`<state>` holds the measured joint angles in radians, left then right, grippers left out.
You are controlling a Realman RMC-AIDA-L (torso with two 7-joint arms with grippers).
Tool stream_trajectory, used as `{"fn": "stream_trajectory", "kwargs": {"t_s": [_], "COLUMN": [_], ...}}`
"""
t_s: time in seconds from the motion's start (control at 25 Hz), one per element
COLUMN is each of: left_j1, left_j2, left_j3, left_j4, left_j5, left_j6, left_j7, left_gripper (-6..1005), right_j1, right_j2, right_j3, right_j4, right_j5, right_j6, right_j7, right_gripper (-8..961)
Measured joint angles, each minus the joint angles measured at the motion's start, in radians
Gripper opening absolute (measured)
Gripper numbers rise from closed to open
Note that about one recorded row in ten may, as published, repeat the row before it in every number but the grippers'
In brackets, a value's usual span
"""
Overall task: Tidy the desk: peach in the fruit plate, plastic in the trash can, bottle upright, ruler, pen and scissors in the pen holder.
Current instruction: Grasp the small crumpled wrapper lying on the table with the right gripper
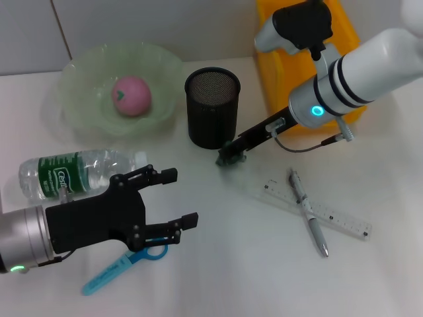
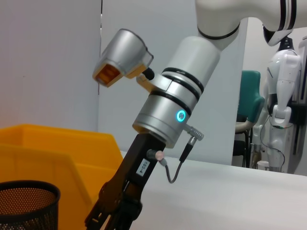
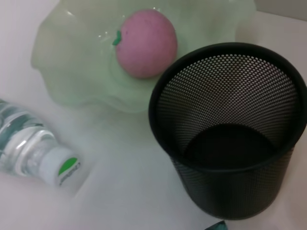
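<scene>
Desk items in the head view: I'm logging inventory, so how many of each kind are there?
Pink peach: 1
Green glass fruit plate: 1
Clear plastic water bottle: 1
Black mesh pen holder: 1
Yellow bin: 1
Clear ruler: 1
Silver pen: 1
Blue-handled scissors: 1
Dark green plastic: 1
Total: 9

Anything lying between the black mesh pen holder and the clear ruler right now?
Yes: in the head view the right pincer sits low on the white table between the black mesh pen holder and the clear plastic ruler.
</scene>
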<state>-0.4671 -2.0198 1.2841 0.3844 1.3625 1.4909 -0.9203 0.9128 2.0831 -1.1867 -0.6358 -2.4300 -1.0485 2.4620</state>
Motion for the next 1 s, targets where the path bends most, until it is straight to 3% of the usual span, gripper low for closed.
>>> {"fn": "stream_trajectory", "kwargs": {"t_s": [0.24,0.8,0.92,1.0], "left_j1": [0.002,-0.002,-0.003,-0.003], "left_j2": [0.000,0.000,0.000,0.000], "left_j3": [0.000,-0.001,-0.004,-0.004], "left_j4": [0.000,-0.002,-0.001,-0.001], "left_j5": [0.000,0.000,0.000,0.000], "left_j6": [0.000,0.001,0.000,-0.001], "left_j7": [0.007,0.015,0.015,0.015], "left_gripper": [856,857,857,857], "right_j1": [0.039,0.049,0.046,0.045], "right_j2": [0.003,0.006,0.006,0.006], "right_j3": [-0.014,-0.050,-0.050,-0.050], "right_j4": [0.082,0.104,0.104,0.103], "right_j5": [0.000,0.000,0.004,0.006], "right_j6": [0.065,0.107,0.108,0.108], "right_j7": [-0.001,0.003,0.000,-0.001], "right_gripper": [804,801,607,571]}}
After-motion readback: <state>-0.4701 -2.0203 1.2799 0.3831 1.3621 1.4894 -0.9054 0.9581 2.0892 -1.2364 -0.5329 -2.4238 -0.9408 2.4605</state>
